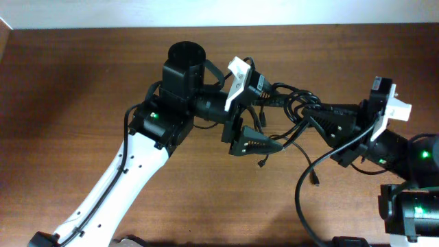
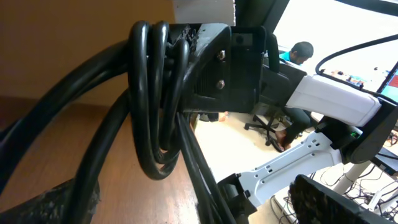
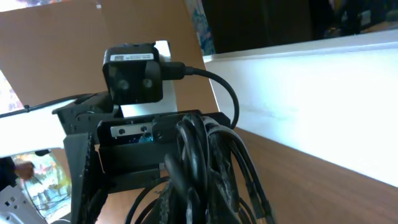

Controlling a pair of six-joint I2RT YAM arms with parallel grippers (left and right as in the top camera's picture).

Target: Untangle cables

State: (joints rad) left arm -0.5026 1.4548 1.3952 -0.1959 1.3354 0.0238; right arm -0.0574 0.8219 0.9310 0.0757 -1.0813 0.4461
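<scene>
Little looks done, by my judgement: over the wooden table point(image 1: 82, 68) the left arm point(image 1: 137, 158) and right arm point(image 1: 411, 161) reach inward, wrists nearly facing each other. The left gripper point(image 1: 274, 120) has its jaws spread, with loops hooked over one finger; the right gripper point(image 1: 321, 136) is shut. The cables point(image 1: 295, 103) hang bunched in one knot between them, off the tabletop, with all the separating left. Two plug ends point(image 1: 261, 165) dangle free
</scene>
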